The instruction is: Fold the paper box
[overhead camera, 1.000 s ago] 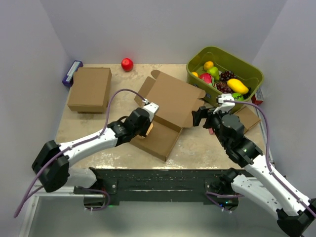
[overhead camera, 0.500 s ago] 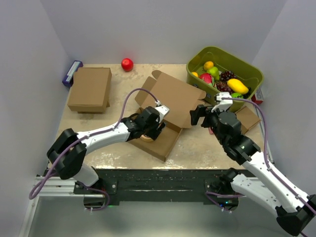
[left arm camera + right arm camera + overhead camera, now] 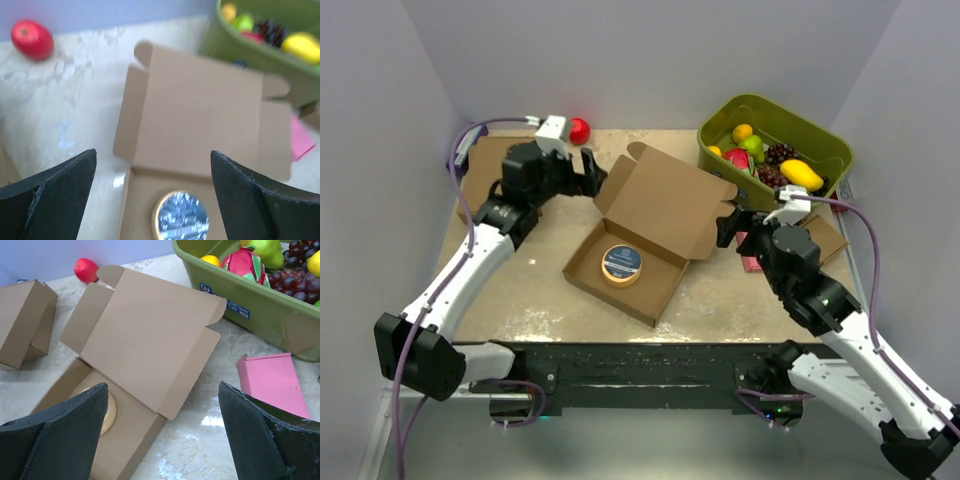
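Note:
The paper box (image 3: 665,205) lies open mid-table, its lid (image 3: 145,335) leaning back and its shallow tray (image 3: 650,285) toward me. A round tin with a blue top (image 3: 621,265) sits inside the tray. My left gripper (image 3: 588,172) hovers open and empty by the lid's back-left flap. Its wrist view looks down on the lid (image 3: 200,115) and the tin (image 3: 182,217). My right gripper (image 3: 732,230) stands open and empty just right of the lid's right edge. Between its fingers (image 3: 55,435) I see the tray corner and bare table.
A green bin of fruit (image 3: 775,150) stands at the back right. A pink card (image 3: 272,382) and a small cardboard piece (image 3: 823,238) lie beside my right arm. A closed brown box (image 3: 500,190) sits back left, with a red ball (image 3: 578,130) to the right of its back edge.
My left gripper opened, left the round tin in the tray, and swung up and back to the left. The right gripper barely shifted.

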Tool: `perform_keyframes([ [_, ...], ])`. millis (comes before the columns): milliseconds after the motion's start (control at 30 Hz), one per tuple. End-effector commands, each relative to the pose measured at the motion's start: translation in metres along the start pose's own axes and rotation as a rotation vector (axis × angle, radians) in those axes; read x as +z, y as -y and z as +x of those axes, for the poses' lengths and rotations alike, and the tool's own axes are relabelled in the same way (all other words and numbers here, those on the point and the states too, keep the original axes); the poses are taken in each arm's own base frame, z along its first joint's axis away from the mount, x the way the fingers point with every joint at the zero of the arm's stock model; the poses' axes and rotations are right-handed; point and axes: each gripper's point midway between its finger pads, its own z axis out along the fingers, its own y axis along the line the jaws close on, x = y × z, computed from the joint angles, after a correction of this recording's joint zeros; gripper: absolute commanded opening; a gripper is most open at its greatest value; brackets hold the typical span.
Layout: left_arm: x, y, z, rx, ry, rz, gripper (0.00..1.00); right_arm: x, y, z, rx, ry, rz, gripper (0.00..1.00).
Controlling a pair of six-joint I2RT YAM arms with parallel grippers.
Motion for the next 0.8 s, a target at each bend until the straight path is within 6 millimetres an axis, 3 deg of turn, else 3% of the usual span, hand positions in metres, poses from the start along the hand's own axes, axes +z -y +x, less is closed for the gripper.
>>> perform_keyframes([
  [0, 0.007, 0.005, -0.052, -0.179, 0.099, 0.219, 1.0, 0.019, -0.002, 0.004, 0.025, -0.017, 0.046, 0.94],
  [67, 0.014, 0.01, -0.043, -0.291, 0.038, 0.351, 1.0, 0.032, 0.001, 0.01, 0.035, -0.031, 0.027, 0.93],
  [167, 0.017, -0.006, -0.036, -0.32, 0.061, 0.398, 0.99, 0.051, 0.013, 0.014, 0.099, -0.058, -0.022, 0.91],
  [200, 0.019, -0.018, -0.022, -0.329, 0.051, 0.366, 0.99, 0.058, 0.017, 0.019, 0.118, -0.072, -0.027, 0.91],
  [233, 0.017, -0.026, -0.022, -0.323, 0.069, 0.331, 0.99, 0.063, 0.029, 0.018, 0.133, -0.074, -0.004, 0.9],
  [300, 0.016, -0.036, -0.016, -0.3, 0.072, 0.297, 0.98, 0.071, 0.028, 0.022, 0.152, -0.104, -0.048, 0.9],
  [333, 0.018, -0.042, -0.017, -0.283, 0.079, 0.262, 0.97, 0.081, 0.039, 0.029, 0.162, -0.123, -0.015, 0.89],
  [433, 0.02, -0.058, -0.013, -0.235, 0.065, 0.172, 0.95, 0.098, 0.037, 0.04, 0.19, -0.169, -0.047, 0.85],
  [767, 0.016, -0.072, -0.008, -0.171, 0.069, 0.089, 0.93, 0.14, 0.052, 0.081, 0.216, -0.237, 0.002, 0.74],
])
